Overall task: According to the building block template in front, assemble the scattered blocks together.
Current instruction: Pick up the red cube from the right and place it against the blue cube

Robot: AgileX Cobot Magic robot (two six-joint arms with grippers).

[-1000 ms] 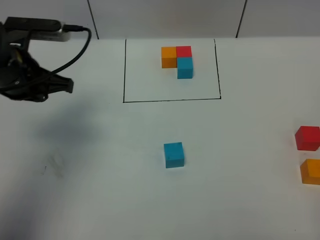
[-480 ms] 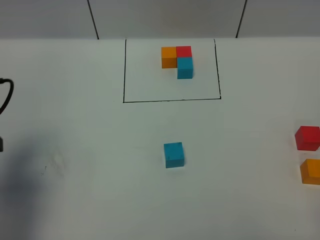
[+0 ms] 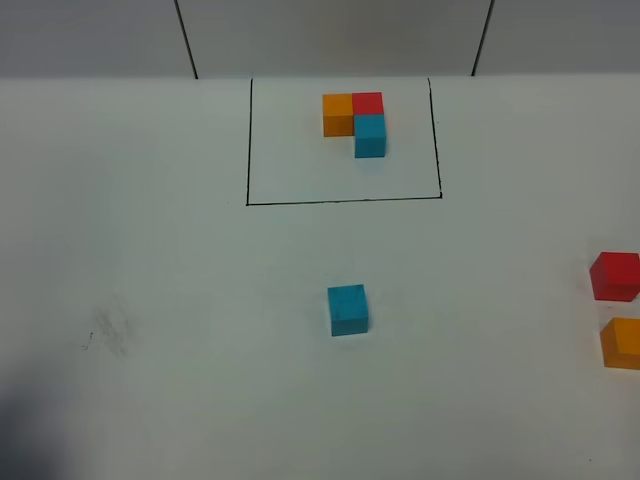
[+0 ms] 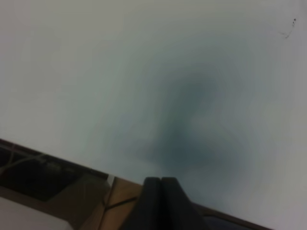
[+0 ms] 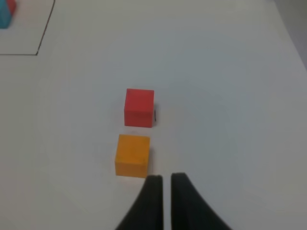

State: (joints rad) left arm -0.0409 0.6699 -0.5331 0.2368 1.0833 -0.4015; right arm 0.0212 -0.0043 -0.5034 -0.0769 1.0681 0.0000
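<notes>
- The building block template (image 3: 355,120) sits in the upper middle of the overhead frame. It is three matte cubes joined in an L: orange and red side by side, with blue below the red.
- A thin black rectangle (image 3: 345,201) drawn on the counter (image 3: 200,300) frames the template. Its line is slightly uneven.
- The counter is smooth, pale and flat, with a faint grey scuff (image 3: 105,330) at the lower left.
- The blue cube (image 3: 347,309) stands alone near the centre, below the frame, square-edged and matte.
- The red cube (image 3: 614,276) and the orange cube (image 3: 621,343) lie at the right edge, red above orange. They are close together but apart, and the orange one is cut by the frame's edge.
- In the right wrist view, the right jaws are dark, tapered fingers drawn nearly together with only a thin slit between them. They grip nothing and sit near the orange cube (image 5: 132,155), with the red cube (image 5: 139,108) beyond it.
- In the blurred left wrist view, the left jaws are pressed together and hold nothing, over bare counter by its edge.
</notes>
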